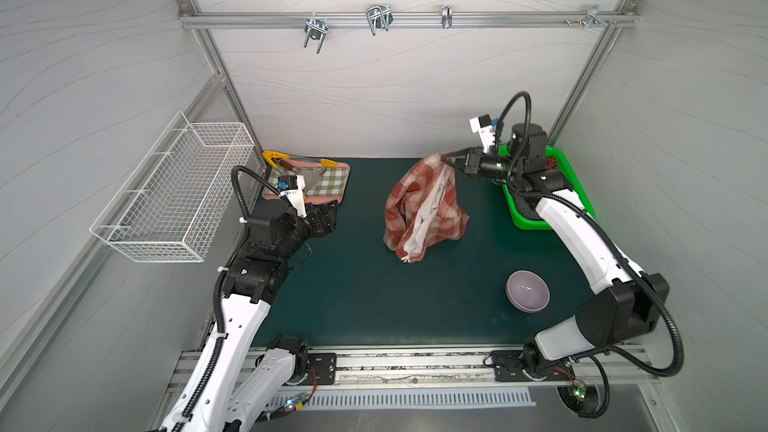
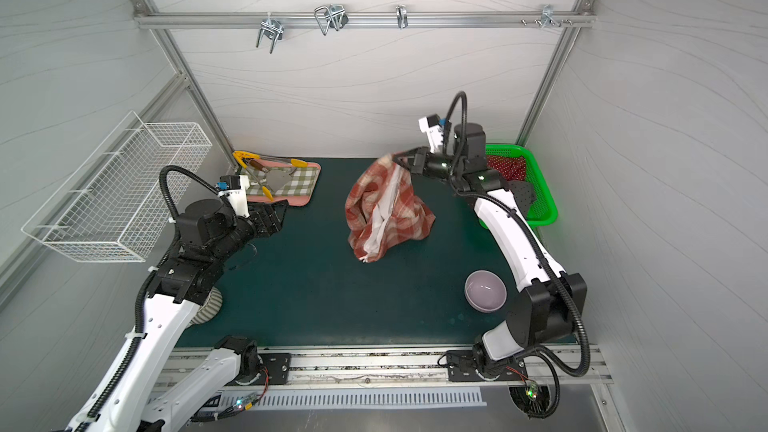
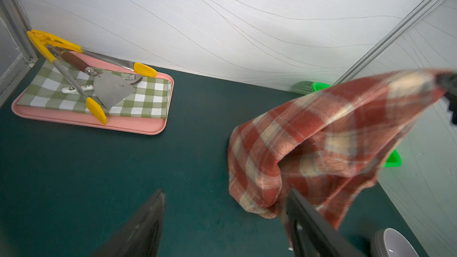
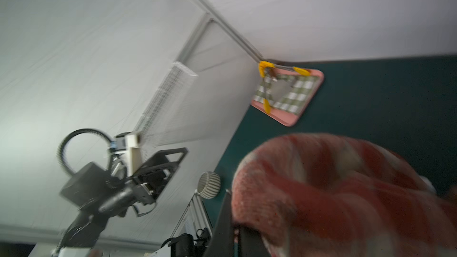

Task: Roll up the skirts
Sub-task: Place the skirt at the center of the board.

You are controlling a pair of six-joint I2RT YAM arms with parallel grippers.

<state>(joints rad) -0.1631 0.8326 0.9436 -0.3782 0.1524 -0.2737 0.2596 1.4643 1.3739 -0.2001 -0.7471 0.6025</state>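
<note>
**Right gripper's got the plaid skirt by one corner**

Right gripper [image 1: 445, 158] is clamped tight on the top corner of the plaid skirt [image 1: 424, 209], holding that corner up off the desk [image 1: 353, 292]. The rest of the rust-red and cream fabric hangs down and slumps in a heap around the middle of the desk, a bit toward the far edge, with some white lining showing down the front. In the right wrist view it's just a blurry red blob up close.

Left gripper [image 1: 328, 214] is spread wide with nothing in it, well clear of the skirt and hovering over on the left side of the desk.

Behind the right arm, the green basket [image 1: 519, 220] sits in the far right corner with a red dotted bundle [image 2: 507, 166] and a grey dotted bundle [image 2: 524, 193] inside, both partly hidden by the arm.

Far left corner has a pink tray [image 3: 138, 129] with a green checked cloth [image 3: 148, 97], yellow tongs [image 3: 54, 43] and a spatula [image 3: 111, 90] on it. Purple bowl [image 1: 528, 290] is near the right edge, and a striped cup [image 2: 210, 305] peeks out by the left arm. A white wire basket [image 1: 174, 189] hangs on the left wall.
</note>
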